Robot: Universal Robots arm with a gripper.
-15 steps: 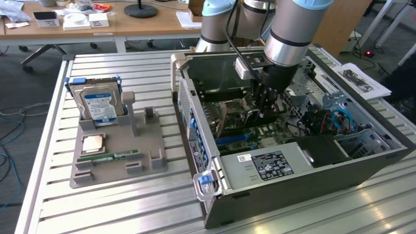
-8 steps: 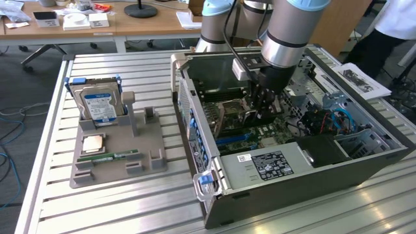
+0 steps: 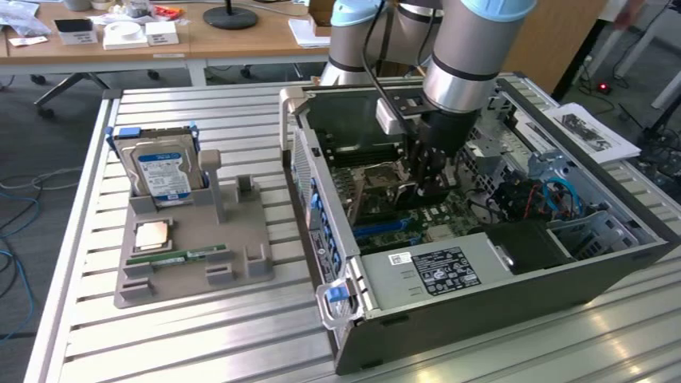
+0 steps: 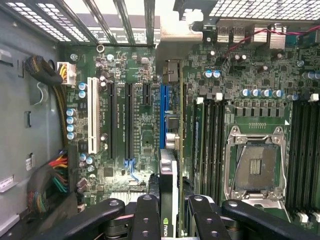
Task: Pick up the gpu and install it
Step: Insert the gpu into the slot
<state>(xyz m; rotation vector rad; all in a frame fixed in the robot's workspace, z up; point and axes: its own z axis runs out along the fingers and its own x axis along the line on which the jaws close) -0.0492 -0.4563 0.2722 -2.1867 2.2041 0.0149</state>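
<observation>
Card and slot are your alignment: the black gripper (image 4: pixel 169 202) grips the thin dark gpu card (image 4: pixel 168 172) edge-on between its 2 sides, inside the open dark grey computer case (image 3: pixel 479 327). The card's long axis runs along the long blue slot (image 4: pixel 162 112) on the green motherboard (image 4: pixel 145 135), directly beyond its edge. You cannot tell whether they touch.

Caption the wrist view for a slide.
Gripper holding the gpu edge-on over the motherboard, close to its blue slot.
</observation>
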